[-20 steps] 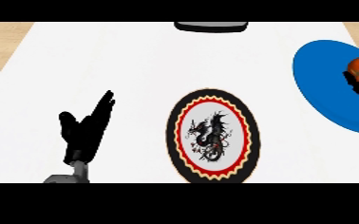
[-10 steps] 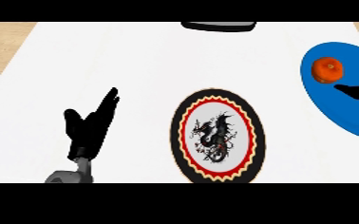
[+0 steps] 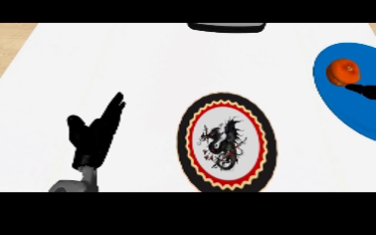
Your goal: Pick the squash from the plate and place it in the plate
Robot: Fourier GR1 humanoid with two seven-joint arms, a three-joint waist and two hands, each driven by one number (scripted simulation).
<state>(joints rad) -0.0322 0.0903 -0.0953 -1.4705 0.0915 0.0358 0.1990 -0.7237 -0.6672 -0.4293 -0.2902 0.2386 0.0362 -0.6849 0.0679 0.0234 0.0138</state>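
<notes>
Fingers (image 3: 364, 89) beside squash (image 3: 343, 71) (blue plate (image 3: 345, 110)).

The blue plate (image 3: 345, 109) and right hand (image 3: 365, 90) are cut off by the right edge, the hand's fingers mostly unseen.

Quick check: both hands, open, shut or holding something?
Left hand: open, holding nothing, resting at lower left.
Right hand: only a tip shows beside the squash; cannot tell.

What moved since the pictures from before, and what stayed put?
The orange squash came into fuller view on the blue plate, further from the right edge. The right hand still shows just beside it. The left hand stayed open at the lower left, and the dragon plate stayed put.
</notes>
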